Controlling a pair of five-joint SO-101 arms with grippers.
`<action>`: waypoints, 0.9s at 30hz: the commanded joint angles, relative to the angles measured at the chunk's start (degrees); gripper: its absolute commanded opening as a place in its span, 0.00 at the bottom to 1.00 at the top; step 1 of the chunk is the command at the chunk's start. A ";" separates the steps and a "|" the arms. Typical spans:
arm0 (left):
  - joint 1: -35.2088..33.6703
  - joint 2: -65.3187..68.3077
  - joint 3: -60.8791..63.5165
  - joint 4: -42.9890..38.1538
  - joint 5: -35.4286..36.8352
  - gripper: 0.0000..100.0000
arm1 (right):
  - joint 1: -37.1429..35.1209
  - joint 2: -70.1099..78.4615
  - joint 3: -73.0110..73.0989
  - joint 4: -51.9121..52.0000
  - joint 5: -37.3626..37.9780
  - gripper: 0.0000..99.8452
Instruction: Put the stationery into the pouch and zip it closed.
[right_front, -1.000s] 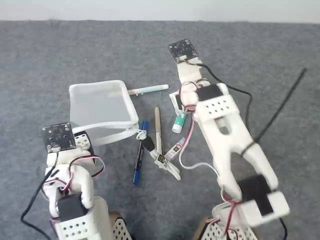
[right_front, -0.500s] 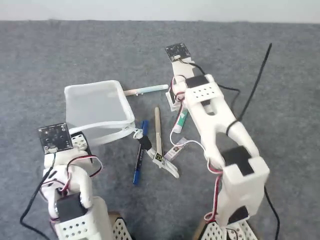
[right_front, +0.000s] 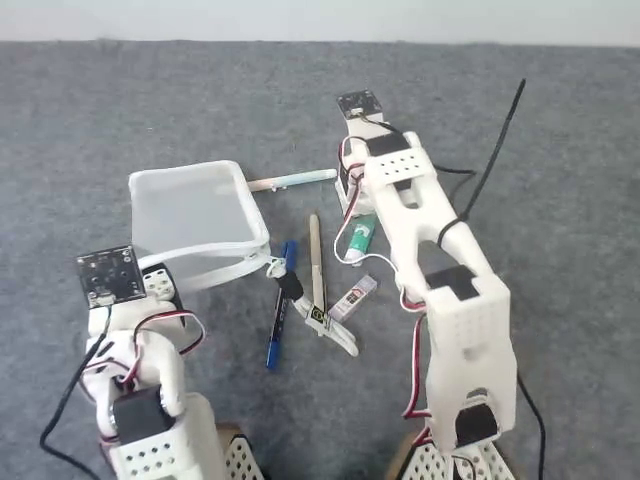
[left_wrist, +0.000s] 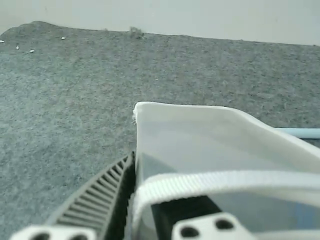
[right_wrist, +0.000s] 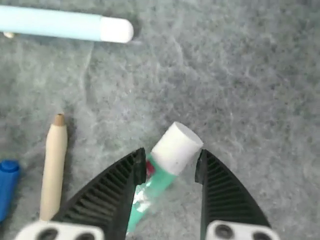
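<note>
Right gripper (right_wrist: 171, 154) open, jaws either side of glue stick (right_wrist: 176, 145), not gripping it, centre of high view. Left gripper (left_wrist: 146, 196) clamped on rim of pouch (right_front: 195, 215), centre-left, mouth open. Blue pen (right_front: 277, 325) and tan pen (right_front: 316, 262) lie between on table (right_front: 120, 110); pale pen (right_front: 298, 180) above them.
</note>
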 joint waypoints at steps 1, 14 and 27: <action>-0.35 -1.05 -4.35 0.53 0.79 0.01 | 0.75 1.27 -6.51 2.86 -0.79 0.16; -0.35 -1.05 -4.26 0.70 0.62 0.01 | 0.75 6.81 -14.07 7.87 -0.44 0.01; -0.35 -1.05 -12.79 7.82 -1.23 0.01 | -0.04 3.12 -13.98 12.70 2.29 0.01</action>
